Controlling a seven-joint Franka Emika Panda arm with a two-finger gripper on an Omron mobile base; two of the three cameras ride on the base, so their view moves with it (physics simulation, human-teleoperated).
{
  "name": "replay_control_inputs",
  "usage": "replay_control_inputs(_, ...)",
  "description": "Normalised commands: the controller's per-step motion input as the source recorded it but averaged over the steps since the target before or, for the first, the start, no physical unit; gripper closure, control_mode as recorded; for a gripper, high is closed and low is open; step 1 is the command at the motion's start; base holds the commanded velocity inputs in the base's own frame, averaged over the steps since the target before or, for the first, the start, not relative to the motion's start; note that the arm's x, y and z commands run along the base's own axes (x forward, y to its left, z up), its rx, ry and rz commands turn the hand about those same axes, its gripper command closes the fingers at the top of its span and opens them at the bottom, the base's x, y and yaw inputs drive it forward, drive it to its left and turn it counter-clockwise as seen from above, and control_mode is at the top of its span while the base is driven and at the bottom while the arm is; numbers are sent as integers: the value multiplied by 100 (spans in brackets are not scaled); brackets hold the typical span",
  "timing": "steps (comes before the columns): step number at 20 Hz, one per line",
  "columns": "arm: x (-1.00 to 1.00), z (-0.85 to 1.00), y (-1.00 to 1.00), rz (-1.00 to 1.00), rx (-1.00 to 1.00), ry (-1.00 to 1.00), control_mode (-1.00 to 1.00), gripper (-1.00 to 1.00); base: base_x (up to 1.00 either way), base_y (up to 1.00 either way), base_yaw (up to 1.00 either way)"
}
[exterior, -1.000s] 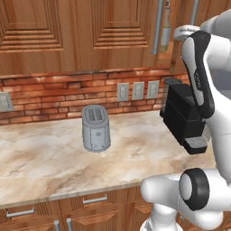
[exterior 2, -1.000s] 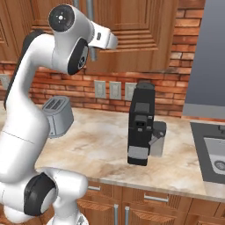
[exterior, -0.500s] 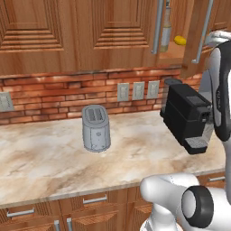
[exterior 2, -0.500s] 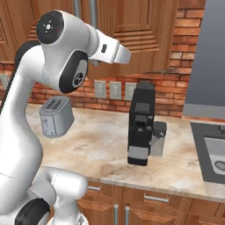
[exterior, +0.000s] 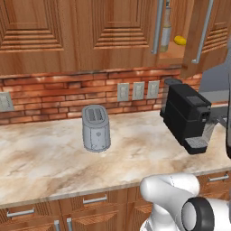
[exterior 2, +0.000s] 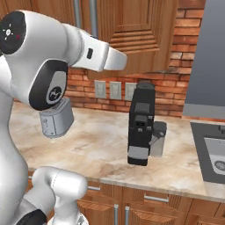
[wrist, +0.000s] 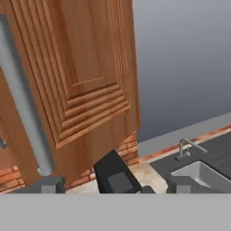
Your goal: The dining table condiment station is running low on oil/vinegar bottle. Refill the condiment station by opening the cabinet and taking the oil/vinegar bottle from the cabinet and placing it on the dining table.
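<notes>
Brick-backed counter (exterior: 45,158), left base view reveals oil/vinegar bottle (exterior: 166,31) inside cabinet (exterior: 198,40)

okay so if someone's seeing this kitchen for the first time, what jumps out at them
Probably the cabinet door swung open at upper right, showing the oil/vinegar bottle beside something small and yellow on the shelf. Below, a black coffee machine and a grey toaster stand on the marbled counter.

The white arm (exterior 2: 52,57) reaches up and forward, its fingers (wrist: 47,185) spread apart, holding nothing
</notes>
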Motion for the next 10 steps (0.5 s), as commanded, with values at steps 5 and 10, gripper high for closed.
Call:
replay_control_inputs(5, 0, 5, 100, 7, -25, 2, -100, -100, 0, 0, 0)
replay_control_inputs(10, 34, -7, 100, 8, -30, 20, -100, -100, 0, 0, 0)
